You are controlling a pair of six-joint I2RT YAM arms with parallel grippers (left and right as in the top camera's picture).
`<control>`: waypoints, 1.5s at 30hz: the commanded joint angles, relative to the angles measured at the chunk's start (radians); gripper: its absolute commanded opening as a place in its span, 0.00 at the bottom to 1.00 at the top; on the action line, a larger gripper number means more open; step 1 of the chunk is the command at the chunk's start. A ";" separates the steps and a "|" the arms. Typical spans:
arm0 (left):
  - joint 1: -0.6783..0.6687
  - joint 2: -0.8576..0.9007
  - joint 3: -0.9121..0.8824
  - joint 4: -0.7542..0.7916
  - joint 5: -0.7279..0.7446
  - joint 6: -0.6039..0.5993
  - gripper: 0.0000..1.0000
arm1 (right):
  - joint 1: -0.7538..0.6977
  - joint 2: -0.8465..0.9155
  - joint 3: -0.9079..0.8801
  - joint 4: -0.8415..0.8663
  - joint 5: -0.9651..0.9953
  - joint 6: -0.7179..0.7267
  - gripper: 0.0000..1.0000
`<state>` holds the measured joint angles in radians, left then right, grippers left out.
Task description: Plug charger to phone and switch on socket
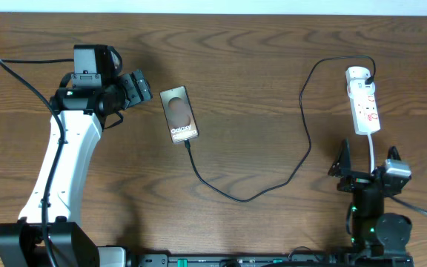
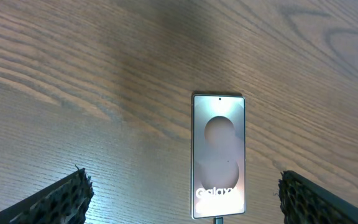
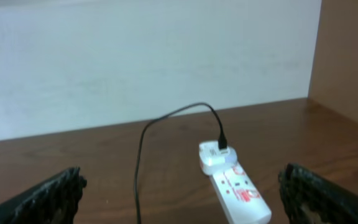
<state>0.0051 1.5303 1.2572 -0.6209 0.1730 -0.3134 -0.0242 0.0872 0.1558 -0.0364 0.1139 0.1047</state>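
Wood surface [image 1: 258, 44] carries everything; places below are given off the phone [image 1: 179, 113]. L arm [image 1: 61, 159] is the biggest item. Its left fingers [image 2: 55, 199] sit high beside the phone, on the side away from the socket, spread wide w/ nothing between them. R arm [image 1: 369, 215] is well apart from the phone on the opposite side. The right fingers [image 3: 45, 199] are also wide and empty, aimed at the socket [image 1: 365, 104]. The socket lies flat, well apart from the phone, w/ its rounded end and black plug [image 3: 222, 146] pointing away from the R arm. The charger [image 1: 273, 185] runs from that plug in a slack loop to the phone's short edge by the "Galaxy" lettering. The tip looks seated, but the L wrist view cuts it off at the frame edge, so you can't fully confirm. My read: plugging prob done, switch step left. Risks for you:
- The strip looks light and unanchored. A slanted push on the red switches [image 3: 246, 194] could slide it, tug the charger and unseat the tip at the phone.
- The switches are small and close together, so wide fingers may hit the wrong one or miss.
- The cable arches over the plug end, so a high approach could snag it.
- Any L arm drift low down could nudge the phone.
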 commanded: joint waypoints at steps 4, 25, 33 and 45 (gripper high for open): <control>0.001 0.005 0.003 0.000 -0.013 0.006 0.93 | 0.027 -0.075 -0.129 0.069 0.016 0.035 0.99; 0.001 0.005 0.003 0.000 -0.013 0.006 0.93 | 0.039 -0.082 -0.150 -0.026 0.015 -0.065 0.99; 0.001 0.005 0.003 0.000 -0.013 0.006 0.93 | 0.039 -0.082 -0.150 -0.026 0.014 -0.065 0.99; 0.001 -0.005 0.000 -0.005 -0.013 0.006 0.93 | 0.039 -0.082 -0.150 -0.026 0.014 -0.065 0.99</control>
<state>0.0051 1.5303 1.2572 -0.6216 0.1730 -0.3134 0.0059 0.0147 0.0071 -0.0589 0.1242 0.0555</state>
